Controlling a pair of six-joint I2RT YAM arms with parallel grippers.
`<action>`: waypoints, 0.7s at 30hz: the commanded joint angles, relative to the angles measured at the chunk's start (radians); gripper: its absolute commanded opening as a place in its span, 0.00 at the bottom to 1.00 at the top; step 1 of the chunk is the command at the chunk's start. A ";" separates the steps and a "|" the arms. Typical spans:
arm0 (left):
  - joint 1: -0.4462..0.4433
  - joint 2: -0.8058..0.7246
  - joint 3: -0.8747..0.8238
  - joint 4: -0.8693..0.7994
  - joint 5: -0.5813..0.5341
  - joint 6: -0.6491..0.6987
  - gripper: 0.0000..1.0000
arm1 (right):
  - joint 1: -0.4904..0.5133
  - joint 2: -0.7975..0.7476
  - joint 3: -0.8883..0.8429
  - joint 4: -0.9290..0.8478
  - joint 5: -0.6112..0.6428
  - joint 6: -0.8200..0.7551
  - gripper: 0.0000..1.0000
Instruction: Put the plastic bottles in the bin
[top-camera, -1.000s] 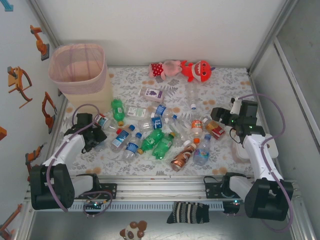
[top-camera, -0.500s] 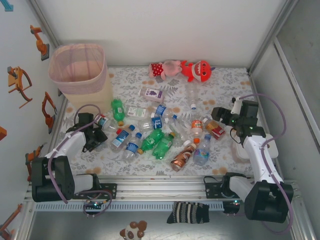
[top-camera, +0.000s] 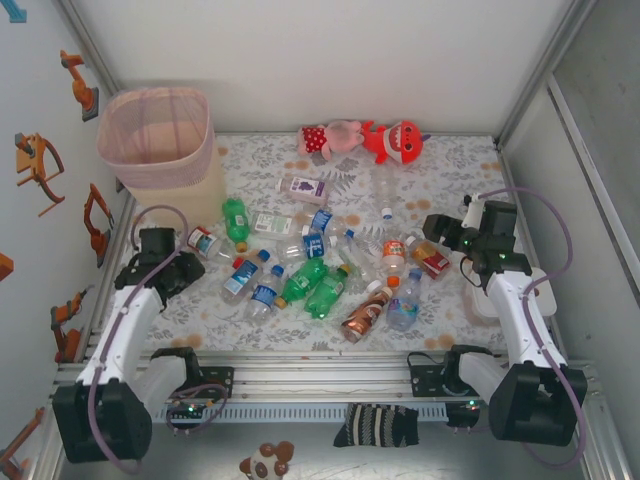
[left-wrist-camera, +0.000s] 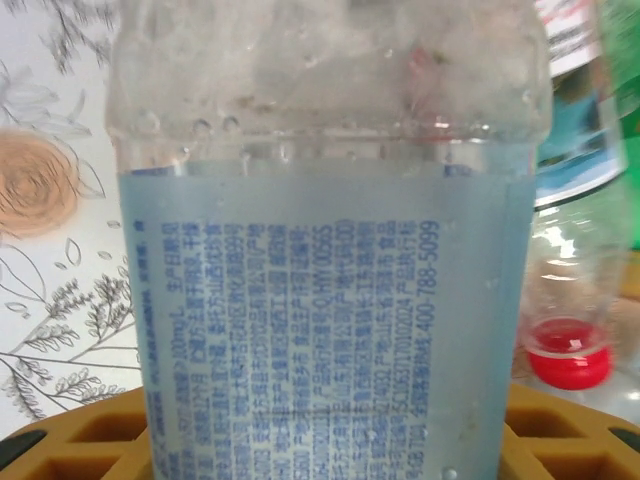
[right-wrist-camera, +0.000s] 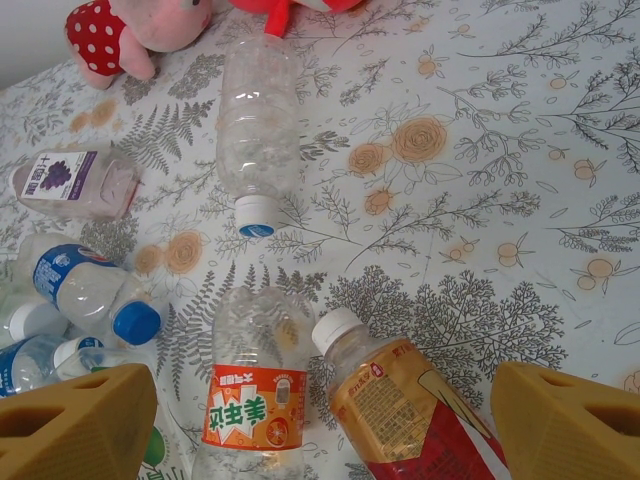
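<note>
Several plastic bottles (top-camera: 310, 270) lie scattered mid-table: green ones (top-camera: 325, 292), a brown one (top-camera: 362, 315), clear ones with blue labels. My left gripper (top-camera: 172, 272) sits at the pile's left edge, shut on a clear bottle with a pale blue label (left-wrist-camera: 330, 300) that spans the gap between its yellow fingers (left-wrist-camera: 80, 440). A red cap (left-wrist-camera: 568, 365) of another bottle lies just beyond. My right gripper (right-wrist-camera: 330, 420) hangs open over a red-labelled bottle (right-wrist-camera: 420, 410) and an orange-labelled clear one (right-wrist-camera: 255, 400). The pink bin (top-camera: 165, 165) stands at the far left corner.
Pink and red plush toys (top-camera: 365, 138) lie at the back edge. A small purple-labelled clear bottle sits behind the pile. White walls close in the table on the left, back and right. A clear bottle with a blue cap (right-wrist-camera: 258, 130) lies further out.
My left gripper has risen a little, and the arm's elbow has swung toward the near edge. The right arm has stayed put.
</note>
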 joint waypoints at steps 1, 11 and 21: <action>0.004 -0.057 0.085 -0.078 -0.004 0.059 0.51 | -0.001 -0.023 0.038 -0.017 -0.001 0.005 0.86; 0.004 -0.029 0.395 -0.145 0.120 0.296 0.49 | -0.001 -0.017 0.066 -0.047 -0.002 0.005 0.86; 0.004 0.183 0.773 -0.126 0.232 0.390 0.49 | -0.002 -0.019 0.121 -0.108 0.007 -0.003 0.86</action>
